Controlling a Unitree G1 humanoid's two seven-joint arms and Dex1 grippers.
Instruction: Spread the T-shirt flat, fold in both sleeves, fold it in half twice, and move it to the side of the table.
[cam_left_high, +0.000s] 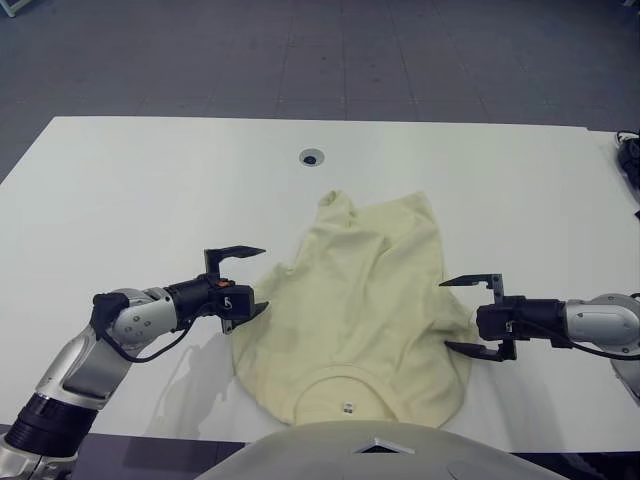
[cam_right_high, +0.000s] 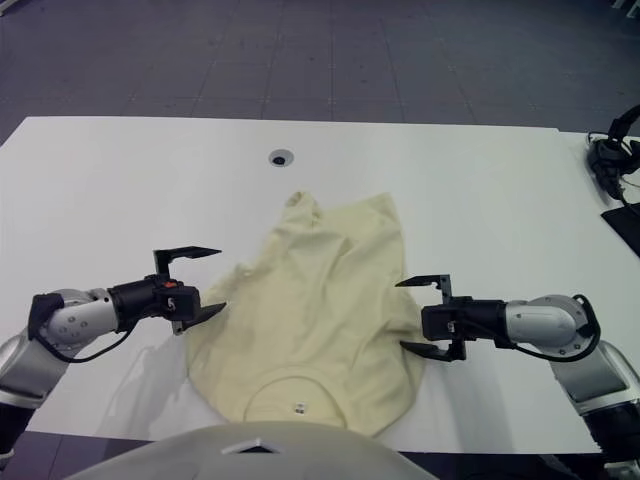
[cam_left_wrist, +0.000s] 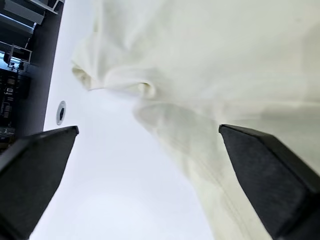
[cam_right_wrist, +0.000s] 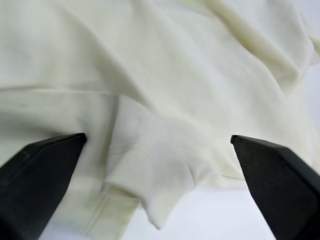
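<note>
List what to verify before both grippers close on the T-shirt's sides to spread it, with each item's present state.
1. The left gripper is open: ok, jaws wide apart.
2. The right gripper is open: ok, jaws wide apart.
3. Cloth lies between the left gripper's fingers: ok, the T-shirt edge lies in the gap in the left wrist view.
4. Cloth lies between the right gripper's fingers: ok, a folded sleeve lies in the gap.
5. T-shirt lies flat: not ok, wrinkled and bunched toward its far end.
6. Fingers are low enough to pinch cloth off the table: cannot tell.
</note>
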